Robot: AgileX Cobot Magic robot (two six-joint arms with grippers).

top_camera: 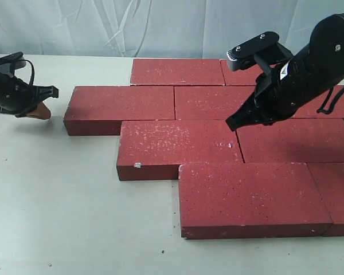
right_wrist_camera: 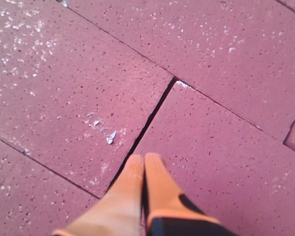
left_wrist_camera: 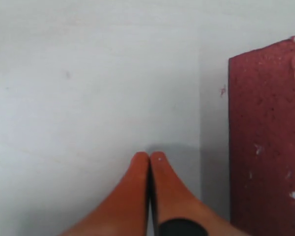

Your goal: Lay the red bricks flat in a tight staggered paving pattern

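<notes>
Toward 3 o'clock on the tabletop point(top_camera: 57, 217), the red bricks point(top_camera: 178, 149) look heavy, stiff, gritty: push their side faces. Left claw point(top_camera: 41, 112) and right claw point(top_camera: 231, 125) are clenched, empty.

The exterior camera looks down from a raised spot across the bench point(top_camera: 57, 217) and red bricks point(top_camera: 178, 146) toward a white backdrop point(top_camera: 160, 23). The left wrist camera sits close over bare bench beside one brick end point(left_wrist_camera: 265, 147); the right, close over a brick joint point(right_wrist_camera: 147, 123) the exterior view shares.
</notes>
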